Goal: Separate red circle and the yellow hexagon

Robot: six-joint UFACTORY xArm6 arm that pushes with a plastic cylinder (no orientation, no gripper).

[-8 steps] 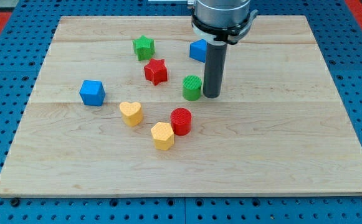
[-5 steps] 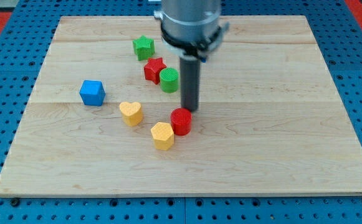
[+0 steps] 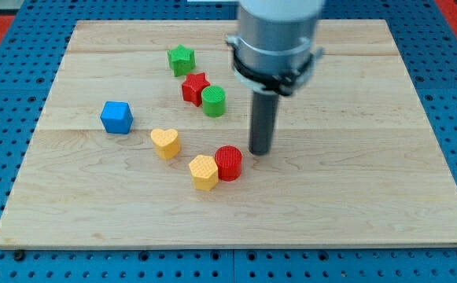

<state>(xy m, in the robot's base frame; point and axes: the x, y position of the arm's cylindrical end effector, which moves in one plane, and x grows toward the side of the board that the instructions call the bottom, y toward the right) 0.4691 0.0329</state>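
The red circle [image 3: 229, 163] lies low on the board's middle, touching the yellow hexagon [image 3: 204, 172] at its lower left. My tip [image 3: 260, 151] stands just to the right of the red circle and slightly above it in the view, a small gap apart.
A yellow heart [image 3: 165, 143] lies left of the hexagon. A green circle [image 3: 213, 101] touches a red star [image 3: 193, 87]; a green star [image 3: 181, 59] sits above them. A blue cube [image 3: 117, 117] is at the left. The arm hides the upper middle of the wooden board [image 3: 385, 181].
My tip pushed the green circle left against the red star, came down to the red circle, then moved right. The red circle slid slightly down, closer to the hexagon. The blue block near the top is now hidden.
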